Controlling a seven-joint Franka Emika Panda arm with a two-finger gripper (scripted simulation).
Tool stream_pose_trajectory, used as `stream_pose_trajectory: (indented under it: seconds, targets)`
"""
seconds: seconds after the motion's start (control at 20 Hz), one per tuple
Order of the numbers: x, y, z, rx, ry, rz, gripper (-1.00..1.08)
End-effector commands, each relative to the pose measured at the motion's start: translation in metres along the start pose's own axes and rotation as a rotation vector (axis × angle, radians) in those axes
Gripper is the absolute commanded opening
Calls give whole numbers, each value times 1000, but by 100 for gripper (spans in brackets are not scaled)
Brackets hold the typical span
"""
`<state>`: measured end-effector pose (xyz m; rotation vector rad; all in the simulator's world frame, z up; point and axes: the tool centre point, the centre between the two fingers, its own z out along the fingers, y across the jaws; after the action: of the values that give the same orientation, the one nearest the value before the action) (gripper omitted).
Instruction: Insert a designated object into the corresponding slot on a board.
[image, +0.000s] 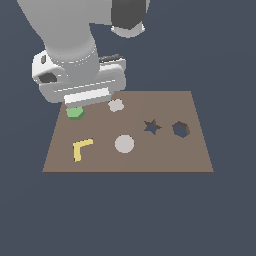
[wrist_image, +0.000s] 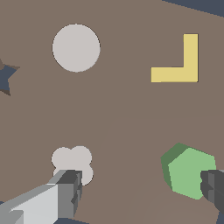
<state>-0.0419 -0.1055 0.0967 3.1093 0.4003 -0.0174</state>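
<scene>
The green hexagonal block (image: 75, 113) lies on the brown board (image: 165, 157) near its far corner on the exterior view's left. My gripper (image: 86, 100) hangs just above it and hides part of it. In the wrist view the gripper (wrist_image: 140, 192) is open and empty. The green block (wrist_image: 189, 171) lies right by one fingertip (wrist_image: 213, 190), off the middle of the gap. The other finger (wrist_image: 65, 194) is by a pale clover-shaped piece (wrist_image: 72, 161). The hexagonal slot (image: 181, 129) is on the exterior view's right side of the board and out of the wrist view.
A dark star-shaped cutout (image: 152, 126) sits beside the slot and shows at the wrist view's edge (wrist_image: 6, 77). A pale grey disc (image: 124, 143) (wrist_image: 76, 47), a yellow L-shaped piece (image: 81, 148) (wrist_image: 179, 65) and the clover piece (image: 116, 105) lie on the board (wrist_image: 127, 113).
</scene>
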Motion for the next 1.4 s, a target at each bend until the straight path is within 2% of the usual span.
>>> stream_pose_trajectory:
  seconds: [0.0,0.35,0.65,1.35]
  targets:
    - [-7,15,10,1,3,-39,100]
    - [-19,47,32,3,9,-120,100]
    - [-22,65,44,4,12,-162,100]
    - [-23,71,62,4,12,-174,100]
